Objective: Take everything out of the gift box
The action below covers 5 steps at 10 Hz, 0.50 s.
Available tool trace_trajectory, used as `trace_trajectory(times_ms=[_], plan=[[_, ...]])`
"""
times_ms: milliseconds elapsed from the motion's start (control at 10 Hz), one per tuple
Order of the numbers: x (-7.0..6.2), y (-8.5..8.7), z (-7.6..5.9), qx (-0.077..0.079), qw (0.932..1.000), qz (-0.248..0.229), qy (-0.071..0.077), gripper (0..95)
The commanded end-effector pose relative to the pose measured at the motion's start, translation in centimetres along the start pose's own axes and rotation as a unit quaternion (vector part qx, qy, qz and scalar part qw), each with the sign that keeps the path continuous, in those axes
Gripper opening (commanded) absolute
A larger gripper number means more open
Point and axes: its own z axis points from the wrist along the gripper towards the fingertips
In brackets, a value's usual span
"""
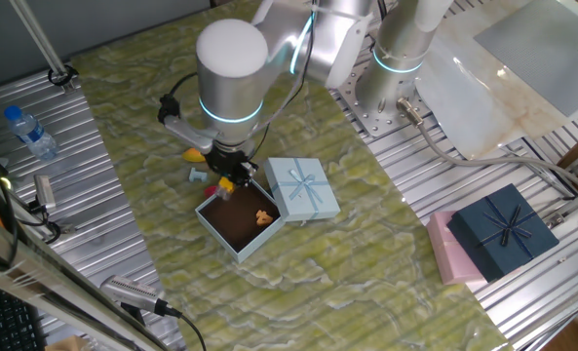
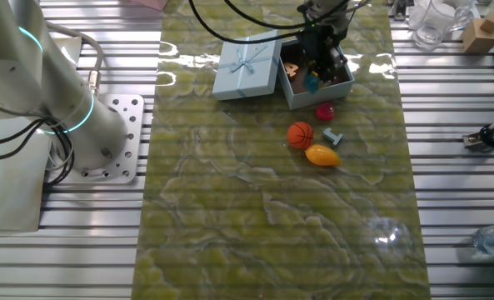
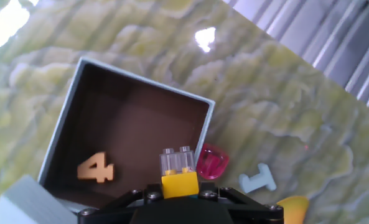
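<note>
The pale-blue gift box point(image 1: 232, 238) stands open on the green mat, and its bowed lid point(image 1: 303, 187) lies beside it. My gripper point(image 3: 179, 191) hovers over the box's edge, shut on a small yellow brick with a clear top point(image 3: 179, 173). An orange "4" piece point(image 3: 96, 168) lies on the box's brown floor. Outside the box lie the orange basketball point(image 2: 301, 134), the yellow-orange mango point(image 2: 322, 155), the magenta piece point(image 2: 325, 111) and a pale-blue piece point(image 2: 333, 137). The gripper point(image 2: 317, 67) hides part of the box's inside in the other fixed view.
A navy box with a bow point(image 1: 503, 229) sits on a pink box point(image 1: 444, 255) at the right. A water bottle point(image 1: 30, 132) lies on the left slats. A glass jug point(image 2: 434, 21) and a wooden block point(image 2: 480, 33) stand past the mat's corner.
</note>
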Motion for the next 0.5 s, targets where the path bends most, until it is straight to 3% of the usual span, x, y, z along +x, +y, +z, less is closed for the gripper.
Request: trace_trajectory(times_ms=[100,400,500], plan=[[0.1,0.0,-0.1,-0.012,0.9992,0.037,0.011,0.0],[0.3,-0.5,-0.1,-0.015,0.9995,0.022,0.017,0.0],[0.5,-1.4,-0.1,-0.003,0.9997,0.011,0.022,0.0]])
